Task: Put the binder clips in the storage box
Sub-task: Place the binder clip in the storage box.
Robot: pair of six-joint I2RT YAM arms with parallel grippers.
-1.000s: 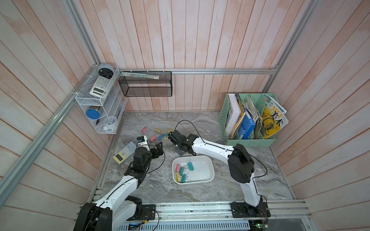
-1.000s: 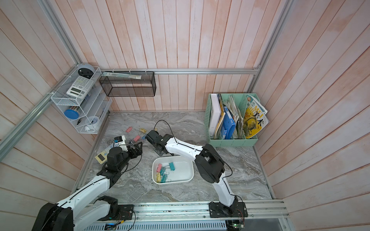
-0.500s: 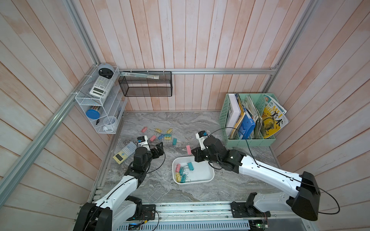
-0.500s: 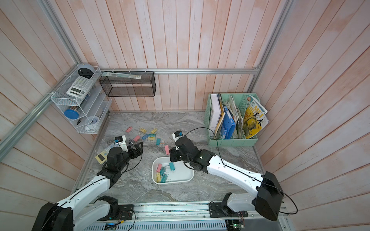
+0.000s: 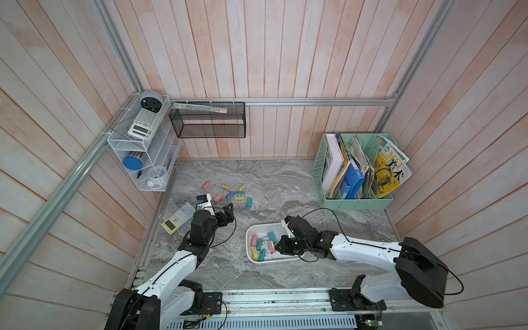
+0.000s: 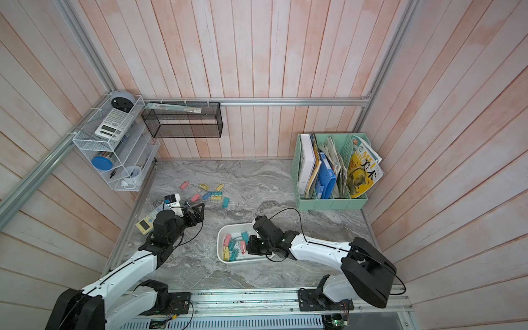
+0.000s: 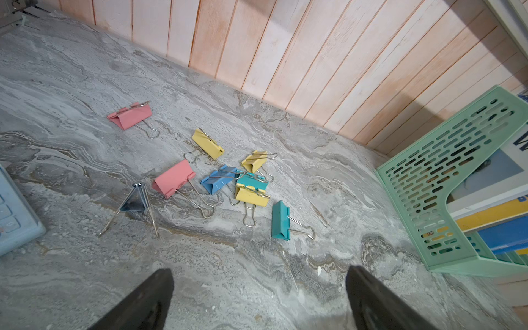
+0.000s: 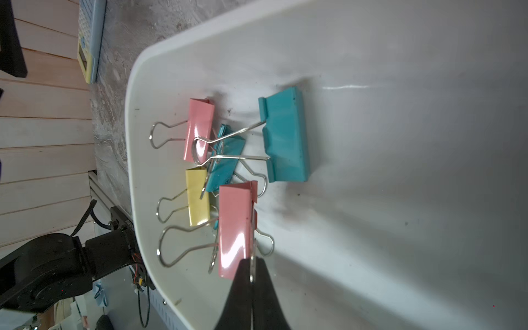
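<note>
The storage box (image 5: 258, 227) (image 6: 228, 227) is a shallow white tray at the middle front of the table. Several binder clips lie in it, among them a teal one (image 8: 285, 137), a pink one (image 8: 200, 131) and a yellow one (image 8: 197, 197). My right gripper (image 8: 251, 264) (image 5: 278, 246) (image 6: 250, 247) is low inside the box, shut on the wire handle of a pink binder clip (image 8: 234, 225) (image 5: 271, 247). Several more clips (image 5: 234, 194) (image 7: 251, 194) lie loose on the table further back. My left gripper (image 7: 258, 274) (image 5: 228, 213) hovers open just short of them, holding nothing.
A yellow-and-blue calculator (image 5: 178, 217) (image 7: 14, 211) lies at the left beside my left arm. A mint green file basket (image 5: 357, 171) (image 7: 457, 185) with books stands at the back right. A black mesh basket (image 5: 208, 120) and a white wire rack (image 5: 143, 148) hang on the walls.
My right arm has swung from the loose clips at the back to the box and come down into it, carrying the pink clip. The left arm has not moved.
</note>
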